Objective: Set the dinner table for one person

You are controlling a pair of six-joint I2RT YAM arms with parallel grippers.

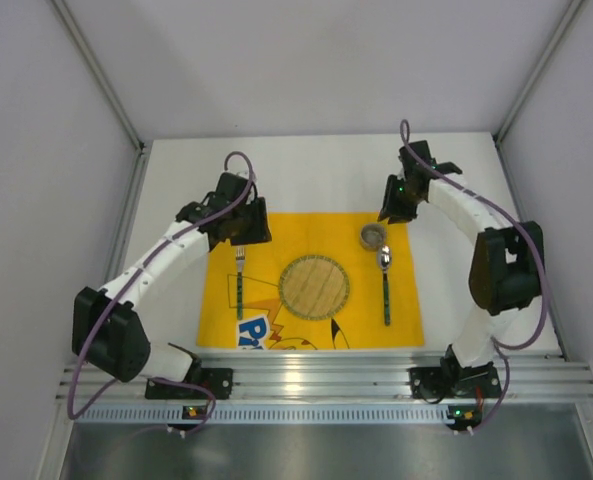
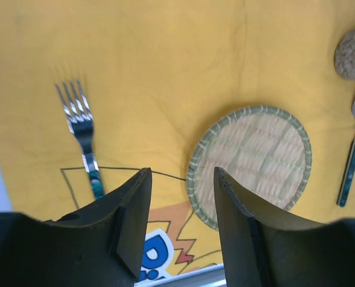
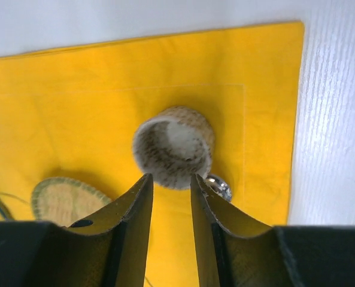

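The white dinner table (image 1: 306, 170) carries a yellow cartoon-printed mat (image 1: 276, 235). On the mat a fork (image 1: 240, 281) lies at the left, a round woven plate (image 1: 314, 287) in the middle, and a spoon (image 1: 385, 285) at the right. A small speckled cup (image 1: 373, 236) stands upright above the spoon. My left gripper (image 2: 180, 174) hovers open over the mat's upper left, between the fork (image 2: 81, 128) and the plate (image 2: 249, 164), holding nothing. My right gripper (image 3: 171, 177) is open just behind the cup (image 3: 174, 146), with its jaws apart and empty. The spoon's bowl (image 3: 219, 186) peeks out beside the cup.
Grey wall panels (image 1: 56, 150) close in the table on the left, back and right. A ribbed aluminium rail (image 1: 326, 375) runs along the near edge with both arm bases on it. Bare white tabletop (image 3: 333, 119) lies right of the mat and behind it.
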